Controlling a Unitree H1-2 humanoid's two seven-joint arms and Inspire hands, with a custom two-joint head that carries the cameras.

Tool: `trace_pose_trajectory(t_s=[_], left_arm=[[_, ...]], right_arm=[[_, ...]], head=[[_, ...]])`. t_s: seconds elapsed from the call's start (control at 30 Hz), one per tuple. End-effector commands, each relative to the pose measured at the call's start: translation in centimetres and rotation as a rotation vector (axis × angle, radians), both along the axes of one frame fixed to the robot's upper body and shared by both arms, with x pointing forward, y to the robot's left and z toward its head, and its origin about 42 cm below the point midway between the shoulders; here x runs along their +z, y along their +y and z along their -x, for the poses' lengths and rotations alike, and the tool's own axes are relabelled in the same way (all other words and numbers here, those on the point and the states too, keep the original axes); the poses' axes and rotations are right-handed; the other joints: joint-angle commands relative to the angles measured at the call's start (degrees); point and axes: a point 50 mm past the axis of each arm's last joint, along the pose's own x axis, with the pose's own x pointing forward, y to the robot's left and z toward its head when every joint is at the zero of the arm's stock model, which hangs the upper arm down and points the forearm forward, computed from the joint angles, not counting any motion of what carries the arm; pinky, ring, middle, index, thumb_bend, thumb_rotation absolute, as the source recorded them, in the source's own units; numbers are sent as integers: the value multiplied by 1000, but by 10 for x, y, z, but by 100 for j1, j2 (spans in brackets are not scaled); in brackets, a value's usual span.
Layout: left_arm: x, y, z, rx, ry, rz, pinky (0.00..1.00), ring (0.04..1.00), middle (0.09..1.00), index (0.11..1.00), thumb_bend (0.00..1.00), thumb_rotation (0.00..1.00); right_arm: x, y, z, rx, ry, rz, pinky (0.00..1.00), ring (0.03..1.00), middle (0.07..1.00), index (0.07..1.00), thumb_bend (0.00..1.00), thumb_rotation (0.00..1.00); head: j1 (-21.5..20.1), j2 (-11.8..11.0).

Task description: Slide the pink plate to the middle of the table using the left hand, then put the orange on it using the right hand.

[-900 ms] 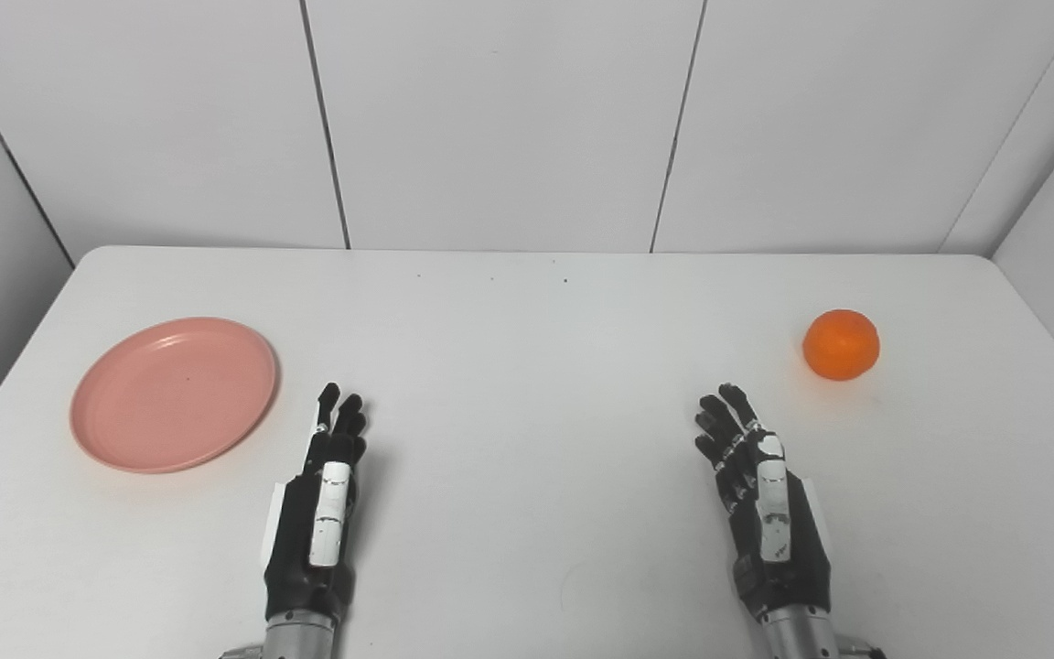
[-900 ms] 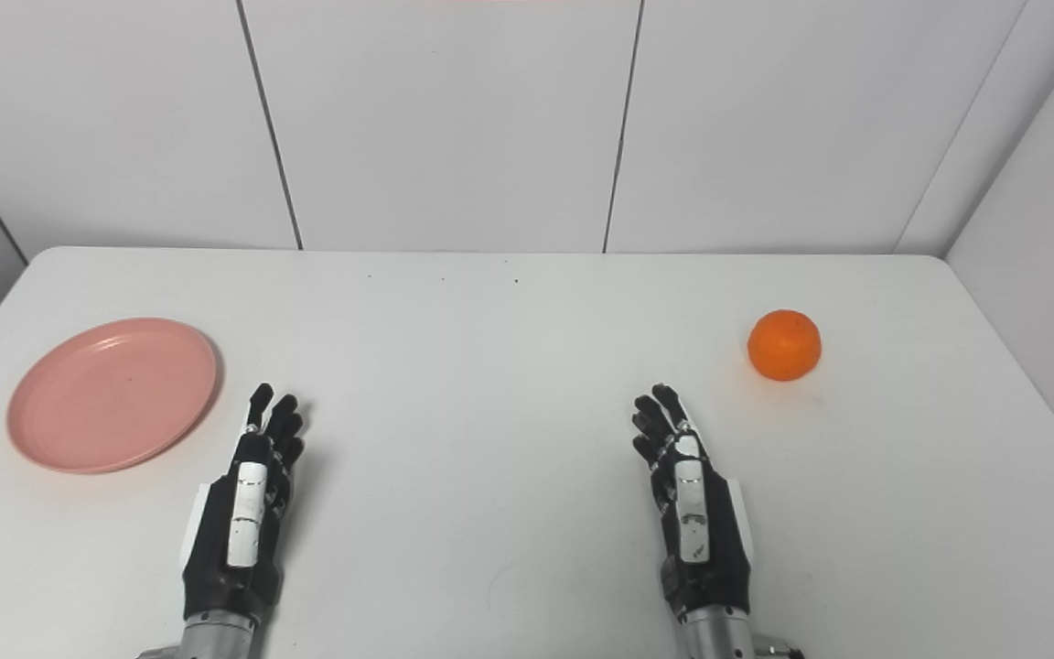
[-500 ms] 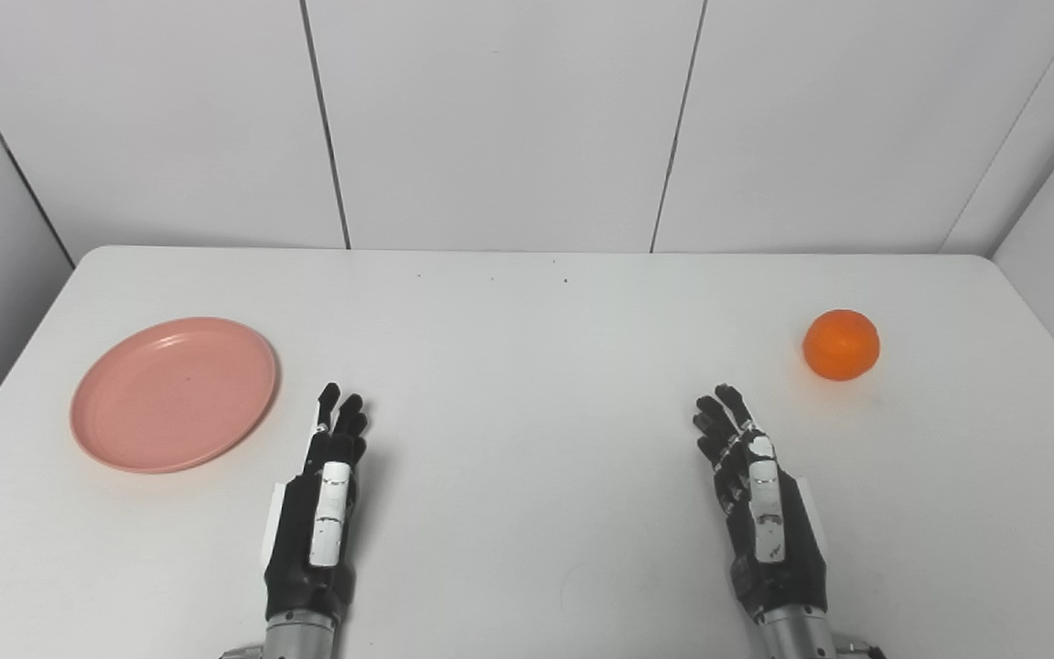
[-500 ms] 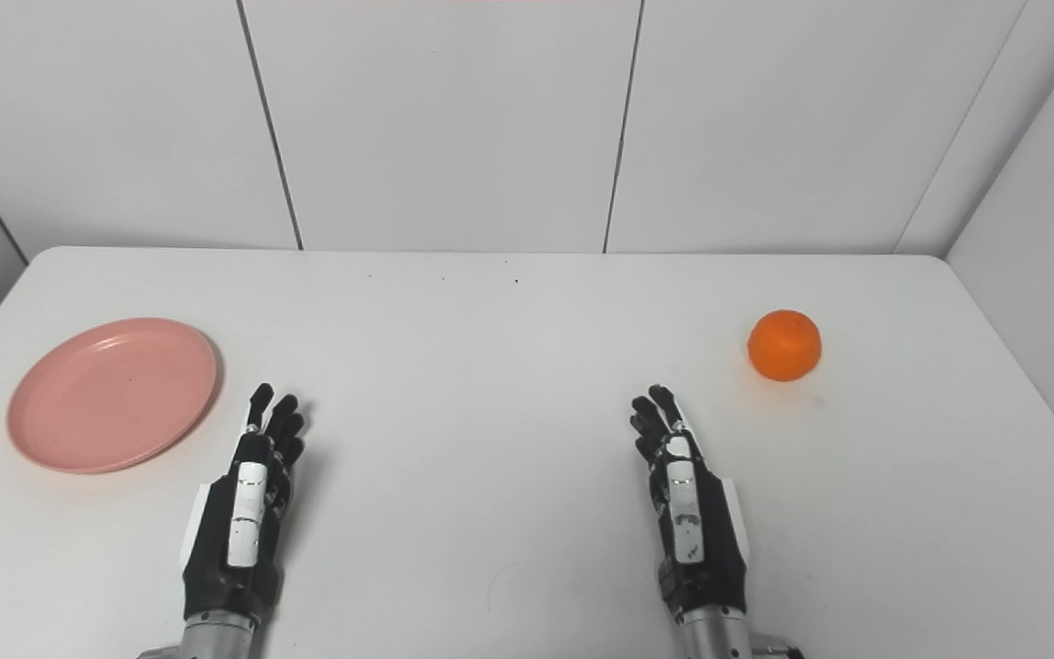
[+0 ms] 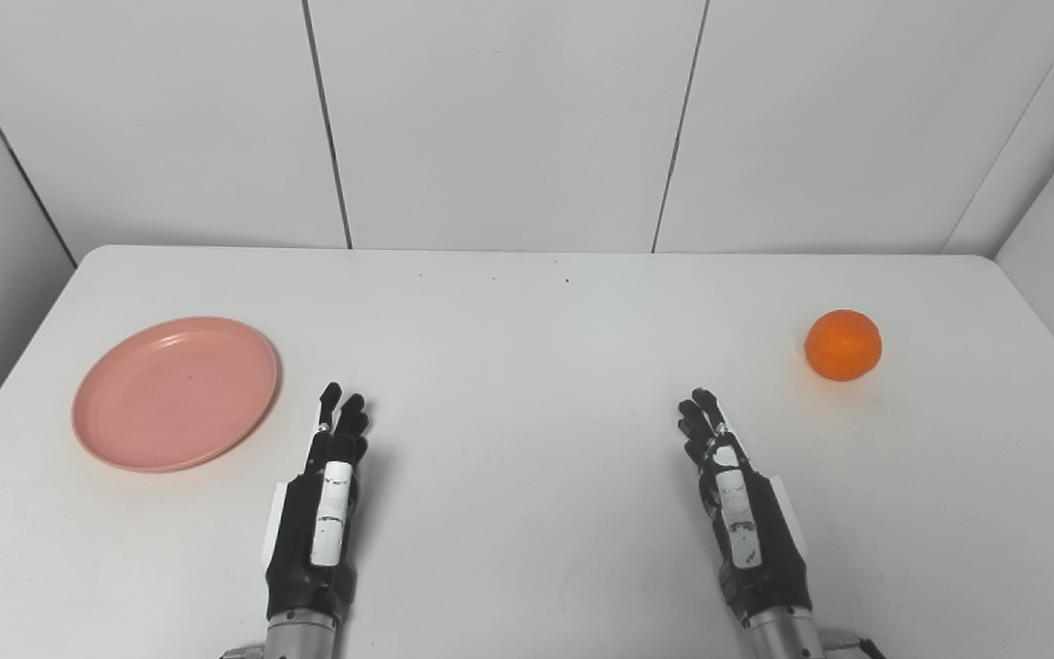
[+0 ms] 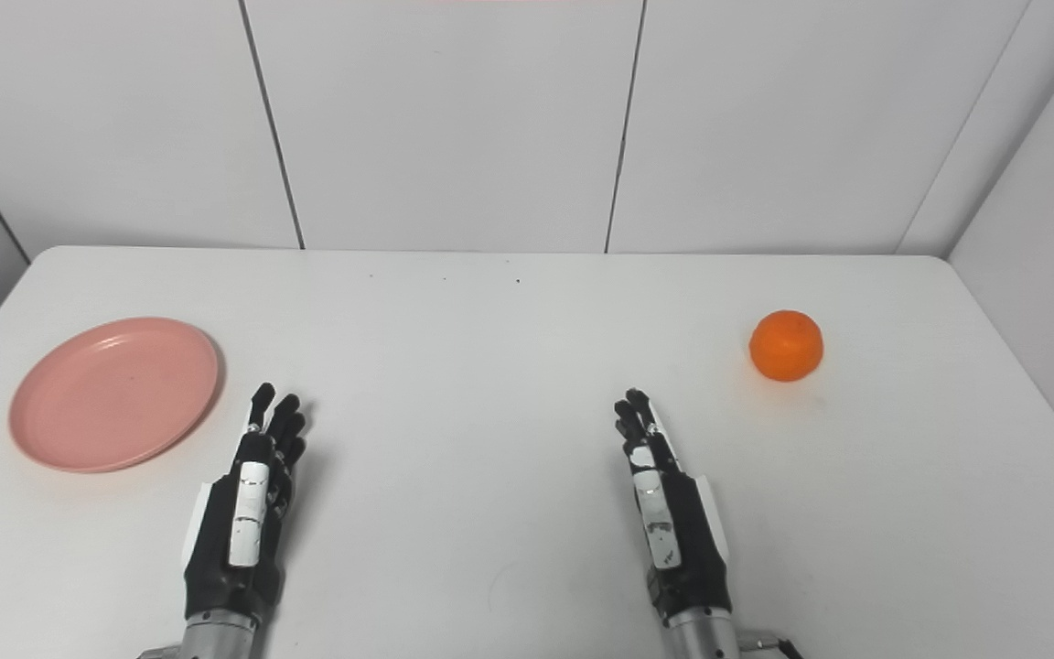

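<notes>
The pink plate lies flat at the table's left side, just left of and beyond the empty, straight-fingered left hand, the nearer hand; the orange sits far right.

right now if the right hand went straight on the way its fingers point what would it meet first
Nothing, as far as I can tell. The right hand points up and slightly left across the bare table toward the back wall. The orange lies well off to the right of that line.
</notes>
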Motion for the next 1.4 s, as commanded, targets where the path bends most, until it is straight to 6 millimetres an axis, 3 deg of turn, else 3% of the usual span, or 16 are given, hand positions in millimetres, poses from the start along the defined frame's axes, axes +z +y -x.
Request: trace_pose_trajectory(t_s=[0.0, 0.33, 0.63, 0.93, 1.37], left_arm=[[-17, 1, 13, 15, 74, 4, 1000, 974, 965, 1000, 765, 909], [-17, 1, 13, 15, 77, 5, 1000, 979, 968, 1000, 759, 911], [-21, -20, 10, 11, 70, 4, 1000, 976, 963, 1000, 752, 905], [-24, -46, 6, 16, 56, 17, 1000, 960, 968, 1000, 681, 935], [-32, -52, 6, 16, 53, -28, 1000, 968, 972, 1000, 565, 989]], right_arm=[[-30, -10, 18, -4, 122, 27, 1000, 956, 937, 950, 827, 989], [-30, -10, 18, -6, 121, 20, 1000, 958, 937, 948, 825, 985], [-35, -29, 15, -8, 124, 20, 995, 959, 942, 954, 835, 994], [-44, -50, 12, -15, 146, -13, 1000, 964, 939, 950, 789, 986], [-53, -55, 8, -16, 150, -11, 1000, 964, 937, 949, 772, 996]], head=[[3, -8], [30, -19], [800, -253], [1210, -424], [1310, -717]])
